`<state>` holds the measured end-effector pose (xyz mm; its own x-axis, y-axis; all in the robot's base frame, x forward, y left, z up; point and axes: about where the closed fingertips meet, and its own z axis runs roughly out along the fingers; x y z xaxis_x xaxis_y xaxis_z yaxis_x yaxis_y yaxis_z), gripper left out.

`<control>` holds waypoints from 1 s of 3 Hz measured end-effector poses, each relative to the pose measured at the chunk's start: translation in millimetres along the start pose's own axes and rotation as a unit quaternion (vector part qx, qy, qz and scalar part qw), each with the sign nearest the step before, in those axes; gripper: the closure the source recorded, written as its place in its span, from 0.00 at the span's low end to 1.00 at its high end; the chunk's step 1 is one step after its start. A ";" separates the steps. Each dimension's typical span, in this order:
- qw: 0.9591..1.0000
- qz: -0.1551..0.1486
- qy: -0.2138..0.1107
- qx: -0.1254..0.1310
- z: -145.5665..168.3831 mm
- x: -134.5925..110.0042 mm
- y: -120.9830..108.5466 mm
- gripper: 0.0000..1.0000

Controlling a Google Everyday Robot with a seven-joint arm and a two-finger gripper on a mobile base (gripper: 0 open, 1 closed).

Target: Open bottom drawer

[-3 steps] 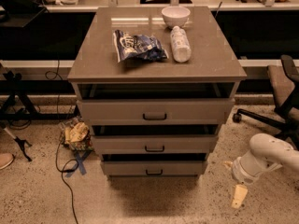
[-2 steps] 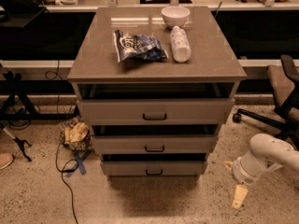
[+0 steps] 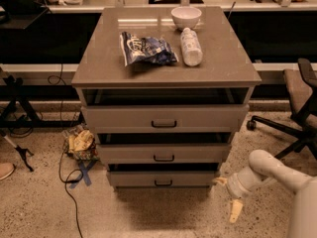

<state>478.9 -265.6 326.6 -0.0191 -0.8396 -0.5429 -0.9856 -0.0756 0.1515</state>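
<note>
The bottom drawer (image 3: 133, 179) is the lowest of three grey-taupe drawer fronts on the cabinet, with a small dark bar handle (image 3: 163, 183) at its centre. A dark gap shows above its front. My gripper (image 3: 227, 196) is low at the right, just off the drawer's right end and near the floor. Its fingers are spread: one tan fingertip (image 3: 235, 210) points down and the other sits by the cabinet's lower right corner. It holds nothing and is well to the right of the handle.
The cabinet top (image 3: 99, 63) carries a chip bag (image 3: 146, 48), a white bottle (image 3: 191, 46) and a white bowl (image 3: 186, 17). The middle drawer (image 3: 163, 153) and top drawer (image 3: 163, 118) sit above. An office chair (image 3: 297, 108) stands at the right. A crumpled bag (image 3: 80, 144) and cables lie on the floor at the left.
My arm and gripper have moved left, closer to the cabinet's lower right corner. The drawers and the items on top have not moved.
</note>
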 end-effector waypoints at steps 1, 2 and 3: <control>1.000 -0.018 -0.022 -0.008 31.1 18.1 -5.8 0.00; 1.000 -0.018 -0.022 -0.008 31.4 18.1 -5.9 0.00; 0.998 -0.054 -0.028 0.009 29.2 16.8 5.5 0.00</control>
<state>468.2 -264.4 294.2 0.0785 -0.7951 -0.6014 -0.9854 -0.1534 0.0743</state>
